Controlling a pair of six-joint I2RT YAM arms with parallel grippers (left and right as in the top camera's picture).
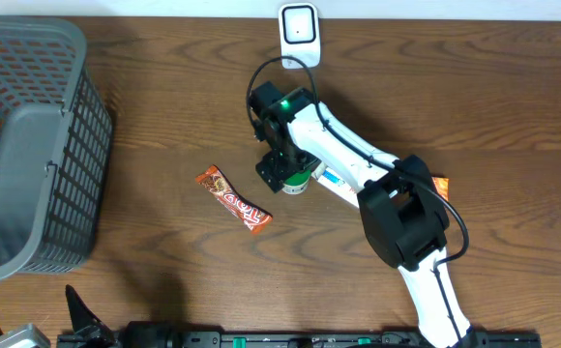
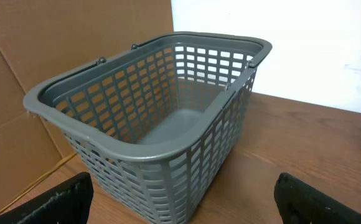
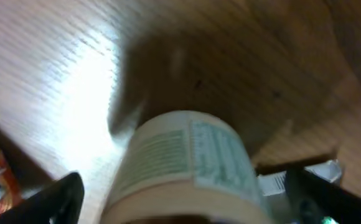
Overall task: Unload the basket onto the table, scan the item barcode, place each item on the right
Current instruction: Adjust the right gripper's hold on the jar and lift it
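This looks like a mock shop checkout. A shopping basket (image 1: 79,164) stands left of the right gripper (image 1: 285,174), with a barcode scanner (image 1: 299,29) beyond it.

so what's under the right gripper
A white tub with a green-printed label sits between the right gripper's open fingers. From overhead only its green-white edge shows; the gripper covers the rest. No barcode is readable.

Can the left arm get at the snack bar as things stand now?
Probably yes: the snack bar lies flat and uncovered, apart from the basket and the right gripper, and the left gripper is open.
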